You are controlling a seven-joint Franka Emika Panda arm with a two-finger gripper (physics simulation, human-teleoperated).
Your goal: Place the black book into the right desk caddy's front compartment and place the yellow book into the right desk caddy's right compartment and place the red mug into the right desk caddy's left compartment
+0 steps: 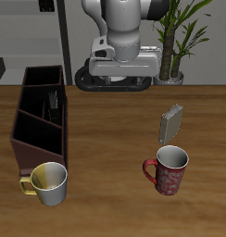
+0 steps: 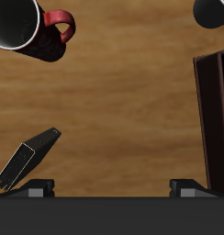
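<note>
Looking across the counter (image 1: 115,130), one job appears finished: a dark book-like shape (image 1: 56,104) stands inside the middle section of the desk caddy (image 1: 31,139), which I take for the black book in the front compartment, though it is too dim to be sure. The yellow book (image 1: 172,122) is not yet placed, propped on edge out on the bare wood just behind the red mug (image 1: 168,171), and the mug sits upright nearer the front edge, well apart from the caddy. A yellow-cream mug (image 1: 48,182) stands just beside the caddy's near end. So two placements look left to do. The wrist view adds what the exterior cannot: the fingers (image 2: 38,186) are spread wide with nothing between them, hanging above open wood, with the yellow book (image 2: 27,158) tilted near one fingertip and the red mug's (image 2: 22,27) handle plain. The exterior alone shows the caddy's inside.
</note>
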